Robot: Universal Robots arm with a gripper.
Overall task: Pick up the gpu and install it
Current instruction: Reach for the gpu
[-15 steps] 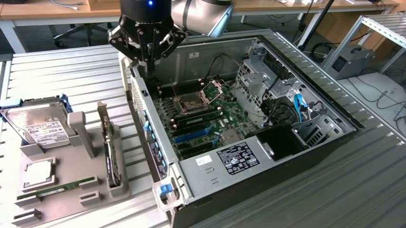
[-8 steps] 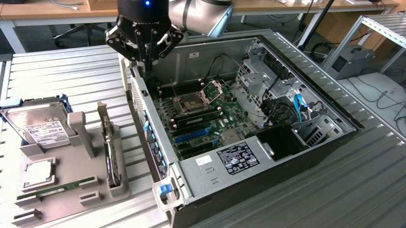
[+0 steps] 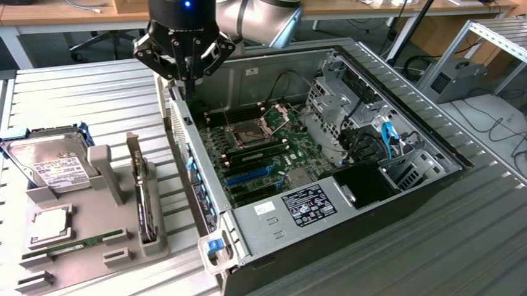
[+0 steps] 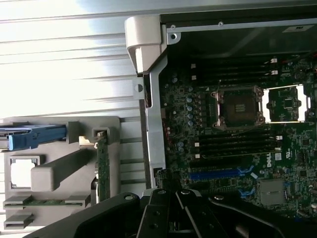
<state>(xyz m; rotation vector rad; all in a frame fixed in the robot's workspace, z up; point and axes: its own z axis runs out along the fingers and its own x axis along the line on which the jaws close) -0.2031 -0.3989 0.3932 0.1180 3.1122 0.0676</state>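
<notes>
The gpu (image 3: 145, 200) stands on edge in a slot of the grey holder (image 3: 91, 259) on the exterior view's left, silver bracket upward. In the wrist view the gpu (image 4: 102, 166) shows edge-on as a thin green board. My gripper (image 3: 187, 91) hangs above the rear wall of the open computer case (image 3: 272, 231), well away from the gpu. Its fingers are shut with nothing between them. The gripper (image 4: 171, 198) linkages also appear in the wrist view, over the motherboard (image 4: 233, 144) edge. Blue expansion slots (image 3: 247, 177) lie on the board.
The holder also carries a silver hard drive (image 3: 51, 165), a processor chip (image 3: 51, 223) and a RAM stick (image 3: 78, 242). Inside the case are the open CPU socket (image 3: 251, 132), drive cages (image 3: 337, 105) and cables (image 3: 389, 137). Ribbed metal table (image 3: 91, 98) surrounds everything.
</notes>
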